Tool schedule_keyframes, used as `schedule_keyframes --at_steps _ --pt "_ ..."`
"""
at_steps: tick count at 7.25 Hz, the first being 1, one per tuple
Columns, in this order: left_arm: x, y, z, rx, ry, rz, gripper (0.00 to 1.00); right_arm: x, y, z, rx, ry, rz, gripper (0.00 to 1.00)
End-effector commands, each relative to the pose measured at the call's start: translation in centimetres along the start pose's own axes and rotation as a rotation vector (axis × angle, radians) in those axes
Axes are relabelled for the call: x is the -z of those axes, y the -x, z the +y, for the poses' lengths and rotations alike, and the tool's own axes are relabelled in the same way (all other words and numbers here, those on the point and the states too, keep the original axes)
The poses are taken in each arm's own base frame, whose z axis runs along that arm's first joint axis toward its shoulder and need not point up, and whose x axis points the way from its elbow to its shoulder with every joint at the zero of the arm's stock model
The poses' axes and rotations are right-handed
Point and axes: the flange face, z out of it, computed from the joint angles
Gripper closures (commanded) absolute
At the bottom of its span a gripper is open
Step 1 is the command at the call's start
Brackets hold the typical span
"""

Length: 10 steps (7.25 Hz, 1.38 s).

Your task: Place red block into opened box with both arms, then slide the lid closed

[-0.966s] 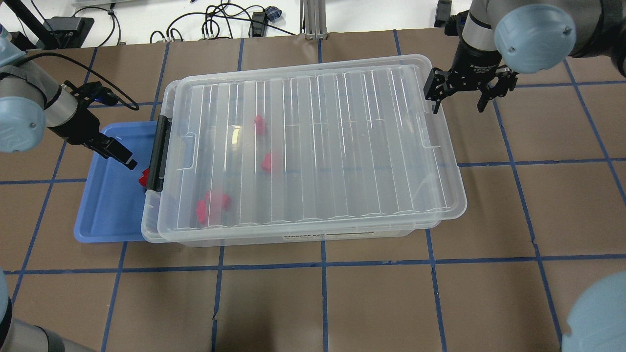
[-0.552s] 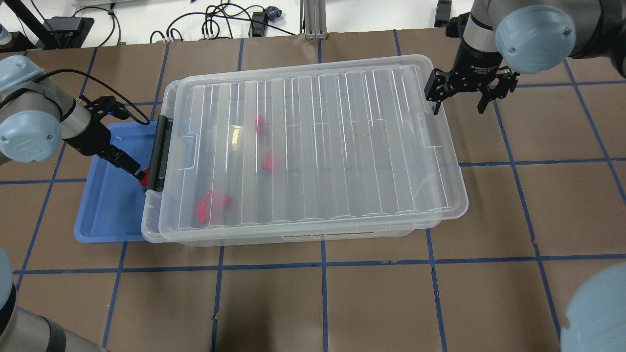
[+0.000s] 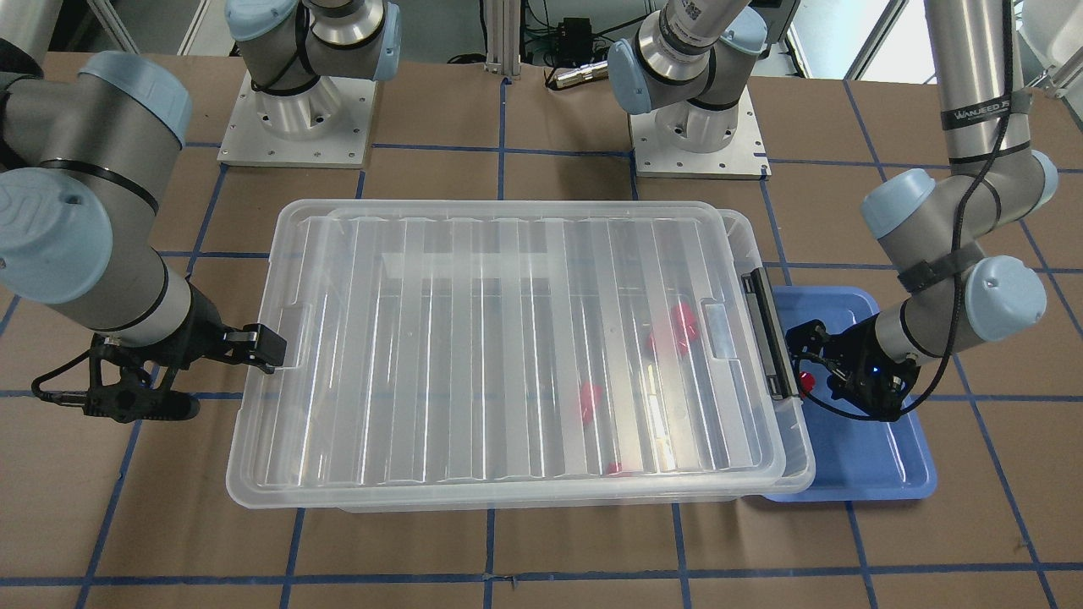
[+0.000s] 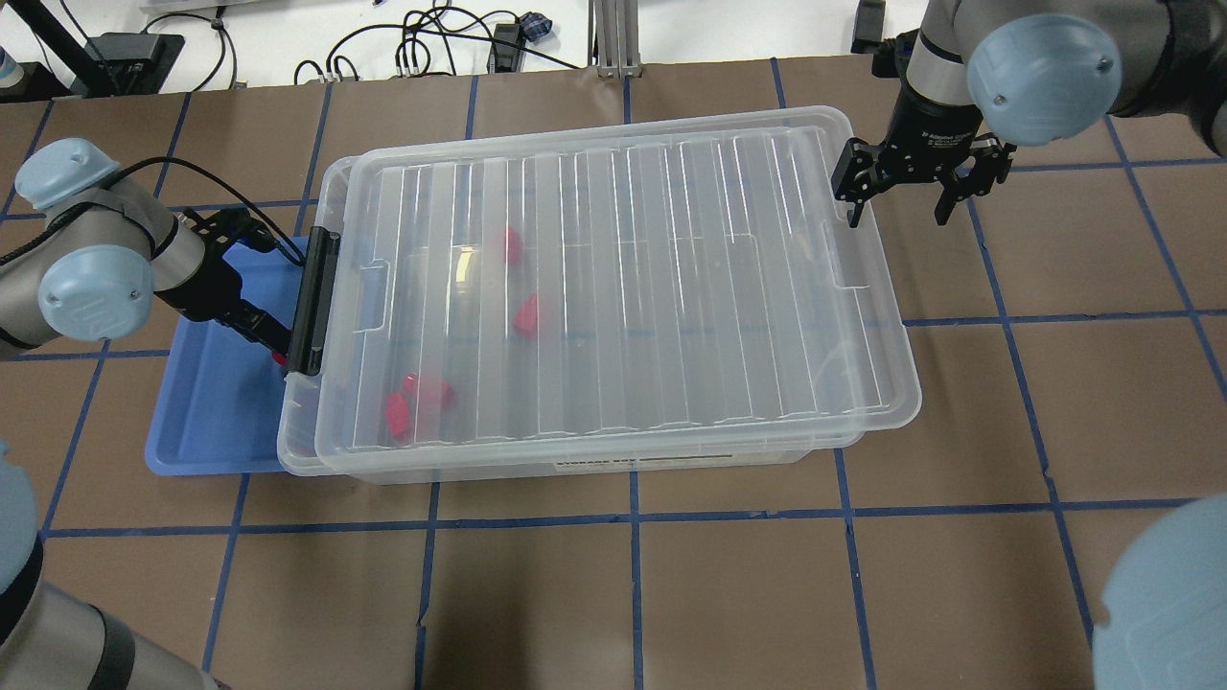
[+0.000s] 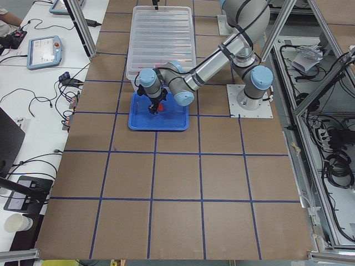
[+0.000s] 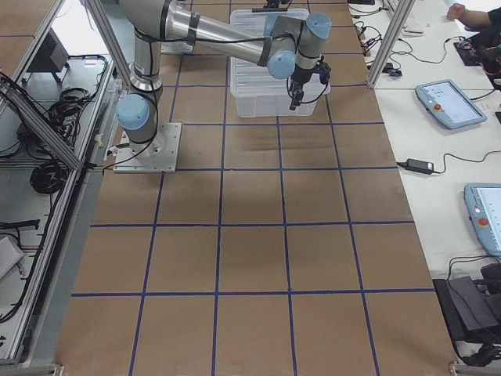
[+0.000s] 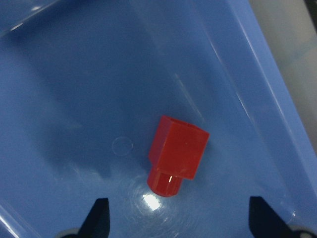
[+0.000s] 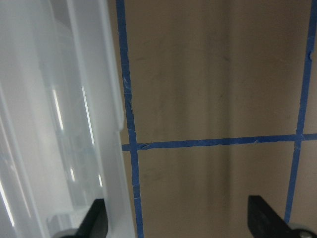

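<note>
1. The red block [image 7: 177, 153] lies on the floor of the blue tray [image 7: 74, 89], near the tray's long wall. The left gripper [image 7: 181, 218] hangs right over it, fingertips [image 7: 99, 215] spread wide to either side and touching nothing.
2. From overhead, the block [image 4: 279, 357] sits just beside the box's black latch bar [image 4: 312, 302], outside the box [image 4: 297, 450].
3. The box rim at that end overlaps the tray's [image 4: 206, 422] edge. A label [image 4: 623, 464] runs along the box's long wall, its print too small to read.
4. The lid [image 4: 613, 287] covers almost the whole opening and is offset away from the latch, which leaves only a narrow strip of rim bare there. 4 other red blocks [image 4: 525, 316] show through it, inside the box.
5. At the far short end, the right gripper [image 4: 899, 201] has its jaws apart, 1 finger [image 4: 853, 206] at the lid's edge and the other over the bare table [image 4: 729, 594].
6. White print on the right wrist is illegible. A strap [image 3: 981, 108] on the left arm seems to read "WANJEED".
7. Cables [image 4: 422, 48] lie beyond the table's far edge.
</note>
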Motion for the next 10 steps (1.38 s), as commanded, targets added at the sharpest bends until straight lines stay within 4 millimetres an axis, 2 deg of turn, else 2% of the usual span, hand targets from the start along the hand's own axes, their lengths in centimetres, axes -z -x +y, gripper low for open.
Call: schedule_keyframes --at_steps 1,3,4,5,6,7,8,9,10 --pt "-0.5 -1.0 -1.1 -0.02 -0.011 -0.007 0.07 -0.1 -1.7 -0.3 -0.008 0.002 -0.004 0.0" --pt "-1.1 -1.3 -0.9 -0.026 -0.018 -0.007 0.22 0.4 -2.8 -0.6 -0.021 -0.009 -0.003 0.0" --pt "-1.0 -1.2 -0.9 -0.029 -0.021 -0.017 0.37 0.4 -3.7 -0.7 -0.036 -0.009 -0.007 0.0" --pt "-1.0 -1.2 -0.9 -0.034 -0.019 -0.02 0.54 0.6 -5.5 -1.0 -0.03 -0.013 -0.008 0.0" --pt "-1.5 -1.3 -0.8 -0.042 -0.014 -0.009 0.8 0.8 -8.0 -1.1 -0.033 -0.017 -0.012 0.0" --pt "0.0 -1.2 -0.9 -0.037 -0.023 -0.038 0.96 0.8 -9.6 -1.2 -0.054 -0.016 -0.017 0.0" --pt "1.4 -1.6 -1.0 -0.024 -0.023 -0.047 0.99 1.1 -9.9 -1.4 -0.032 -0.033 -0.012 0.0" --pt "4.3 -1.4 -1.5 -0.013 -0.029 -0.054 1.0 1.0 -10.4 -1.7 -0.024 -0.06 -0.001 0.0" --pt "8.4 -1.6 -1.8 0.021 -0.011 -0.031 1.0 1.0 -11.0 -1.7 -0.033 -0.06 -0.004 0.0"
